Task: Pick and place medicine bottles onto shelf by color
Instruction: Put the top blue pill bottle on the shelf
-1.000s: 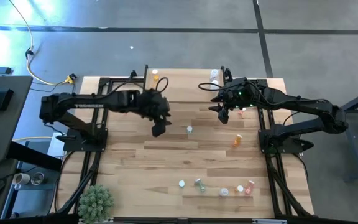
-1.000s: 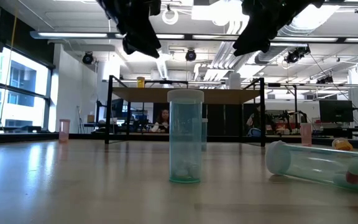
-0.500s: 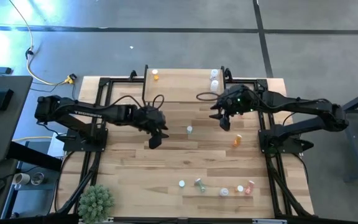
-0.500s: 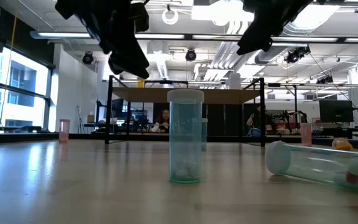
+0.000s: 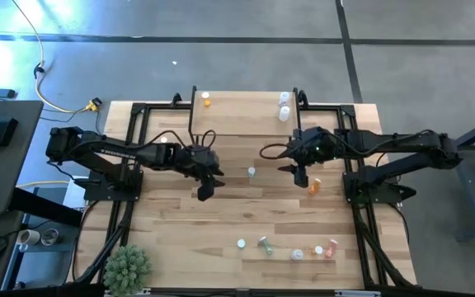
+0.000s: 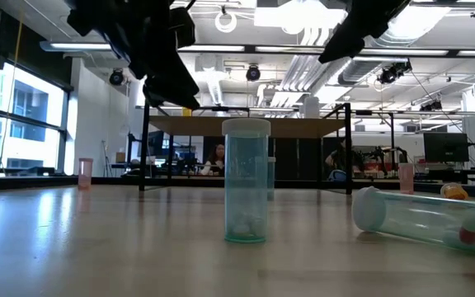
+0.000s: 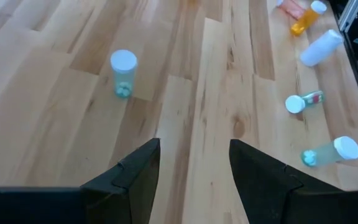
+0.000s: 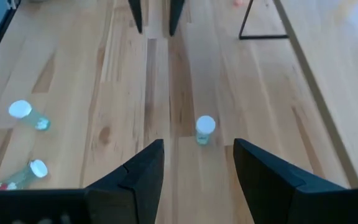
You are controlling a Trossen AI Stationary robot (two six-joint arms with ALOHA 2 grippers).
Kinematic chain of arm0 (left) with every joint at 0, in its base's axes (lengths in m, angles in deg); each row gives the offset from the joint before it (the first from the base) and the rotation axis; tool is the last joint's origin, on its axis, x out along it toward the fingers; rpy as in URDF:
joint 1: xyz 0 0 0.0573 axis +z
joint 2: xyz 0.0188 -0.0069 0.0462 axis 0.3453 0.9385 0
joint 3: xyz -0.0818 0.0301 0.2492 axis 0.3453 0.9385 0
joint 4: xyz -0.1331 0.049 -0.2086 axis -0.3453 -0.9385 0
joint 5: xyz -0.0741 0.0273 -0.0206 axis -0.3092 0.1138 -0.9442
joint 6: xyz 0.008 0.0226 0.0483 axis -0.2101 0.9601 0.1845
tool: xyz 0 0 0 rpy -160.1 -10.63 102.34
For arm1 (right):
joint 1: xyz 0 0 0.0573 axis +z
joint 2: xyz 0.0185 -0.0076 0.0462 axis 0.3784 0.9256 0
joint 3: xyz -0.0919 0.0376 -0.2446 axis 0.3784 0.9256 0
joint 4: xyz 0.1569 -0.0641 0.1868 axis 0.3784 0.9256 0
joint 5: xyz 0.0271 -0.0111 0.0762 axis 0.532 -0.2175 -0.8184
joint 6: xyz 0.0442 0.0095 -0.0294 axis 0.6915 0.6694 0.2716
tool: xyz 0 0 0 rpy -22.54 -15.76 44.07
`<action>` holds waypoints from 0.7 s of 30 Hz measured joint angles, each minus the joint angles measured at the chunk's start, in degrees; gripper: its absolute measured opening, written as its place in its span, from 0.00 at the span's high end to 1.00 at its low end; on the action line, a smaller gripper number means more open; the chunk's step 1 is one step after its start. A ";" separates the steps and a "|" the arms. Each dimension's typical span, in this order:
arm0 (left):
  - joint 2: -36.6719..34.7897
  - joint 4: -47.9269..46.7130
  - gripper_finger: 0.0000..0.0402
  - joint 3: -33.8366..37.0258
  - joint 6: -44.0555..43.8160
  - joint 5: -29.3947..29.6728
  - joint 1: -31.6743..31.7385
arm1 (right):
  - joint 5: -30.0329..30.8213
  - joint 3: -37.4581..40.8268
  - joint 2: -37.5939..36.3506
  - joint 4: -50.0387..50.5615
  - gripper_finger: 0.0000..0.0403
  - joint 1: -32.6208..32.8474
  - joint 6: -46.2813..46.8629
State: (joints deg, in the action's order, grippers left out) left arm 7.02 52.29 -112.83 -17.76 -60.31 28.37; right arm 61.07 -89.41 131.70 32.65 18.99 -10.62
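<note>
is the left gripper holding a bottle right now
No, the left wrist view shows the left gripper with its fingers apart and only bare table between them; the nearest clear bottle stands farther off.

My shelf point(image 5: 242, 106) carries an orange bottle point(image 5: 206, 100) at one end and white bottles point(image 5: 284, 106) at the other. A clear bottle point(image 5: 251, 172) stands mid-bench; an orange one point(image 5: 313, 186) lies nearby; more bottles point(image 5: 264, 244) lie scattered near the front edge.
</note>
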 joint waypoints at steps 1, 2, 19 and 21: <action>0.00 0.00 0.54 0.00 0.00 0.04 0.23 | 0.32 0.00 0.00 -0.62 0.54 0.27 0.03; 0.00 -0.02 0.54 0.00 -0.21 0.07 0.49 | 0.34 0.00 0.00 -1.41 0.54 0.43 -0.01; 0.03 -0.73 0.54 -0.02 -0.84 0.05 0.76 | -2.00 0.00 13.25 -13.17 0.54 -0.03 -4.15; 0.04 -0.72 0.54 -0.02 -0.84 0.02 0.76 | -2.12 0.00 14.90 -13.59 0.54 -0.03 -4.91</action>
State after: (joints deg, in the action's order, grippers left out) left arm 7.06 51.57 -112.85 -18.60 -60.28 29.13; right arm 58.95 -89.41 146.60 19.06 18.97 -15.54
